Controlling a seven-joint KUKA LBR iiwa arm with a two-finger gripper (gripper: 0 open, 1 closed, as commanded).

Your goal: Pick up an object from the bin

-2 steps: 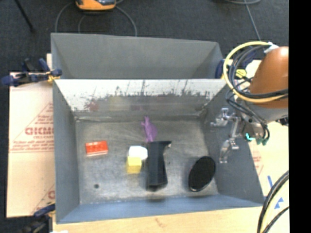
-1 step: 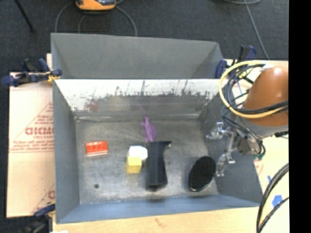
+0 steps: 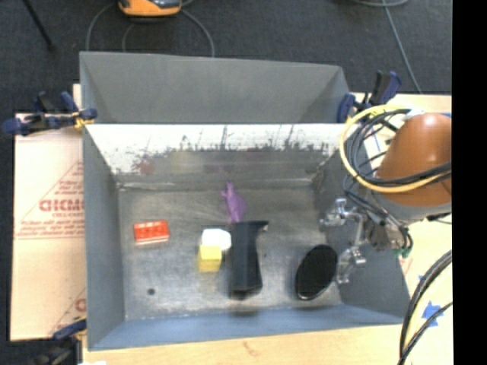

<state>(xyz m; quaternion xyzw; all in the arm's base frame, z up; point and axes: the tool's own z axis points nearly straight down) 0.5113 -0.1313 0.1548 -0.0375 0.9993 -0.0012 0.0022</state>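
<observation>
the gripper (image 3: 342, 242) sits low at the right end of the bin (image 3: 103, 226), its two metal fingers spread apart with nothing between them. nothing is picked yet; closing on a thing and lifting it are left. nearest is a black oval (image 3: 314, 272), just beside the lower finger on the bin floor. further left lie a black block (image 3: 247, 261), a yellow and white block (image 3: 213, 249), a purple scrap (image 3: 233, 202) and an orange block (image 3: 151, 232), all but the orange one close together, none blocking the way.

Orange wrist cover (image 3: 417, 158), ringed by looped cables (image 3: 358, 149), sits behind and above the gripper (image 3: 342, 242); its two metal fingers (image 3: 333, 219) are spread apart.
</observation>
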